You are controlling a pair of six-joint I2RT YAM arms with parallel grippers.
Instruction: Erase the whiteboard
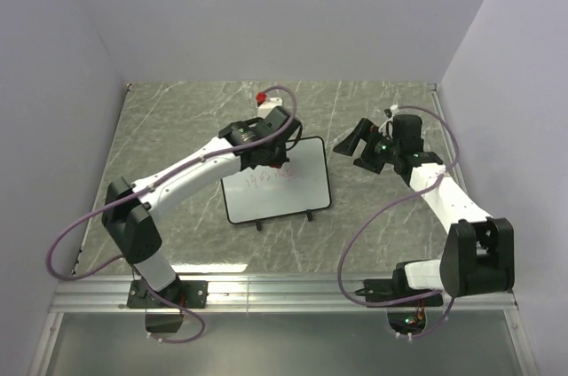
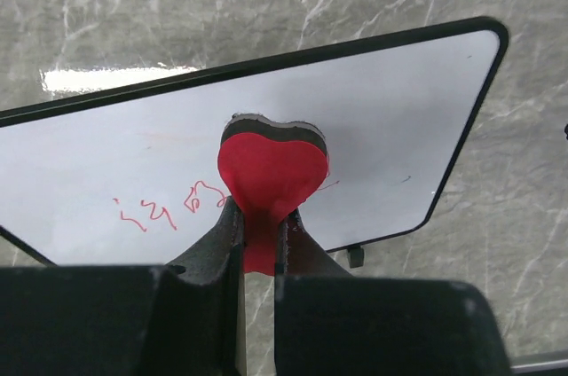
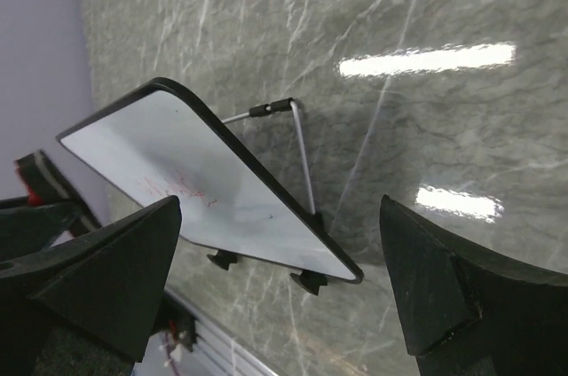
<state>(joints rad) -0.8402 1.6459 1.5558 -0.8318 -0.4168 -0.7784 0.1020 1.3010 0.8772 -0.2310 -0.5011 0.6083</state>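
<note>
The whiteboard (image 1: 288, 199) stands tilted on two black feet at the middle of the table, with red scribbles (image 1: 271, 179) near its upper left. My left gripper (image 1: 268, 154) hangs over that upper left part, shut on a red heart-shaped eraser (image 2: 273, 168) with a black pad. In the left wrist view the eraser sits in front of the whiteboard (image 2: 390, 110), just right of the scribbles (image 2: 160, 207). My right gripper (image 1: 351, 140) stands open and empty to the right of the board. The right wrist view has the whiteboard (image 3: 177, 163) between its wide-apart fingers (image 3: 115, 261).
A thin wire stand (image 3: 300, 141) props the board from behind. A small red-and-white part sits on top of my left gripper. Purple walls close in the table on three sides, and a metal rail (image 1: 284, 292) runs along the near edge.
</note>
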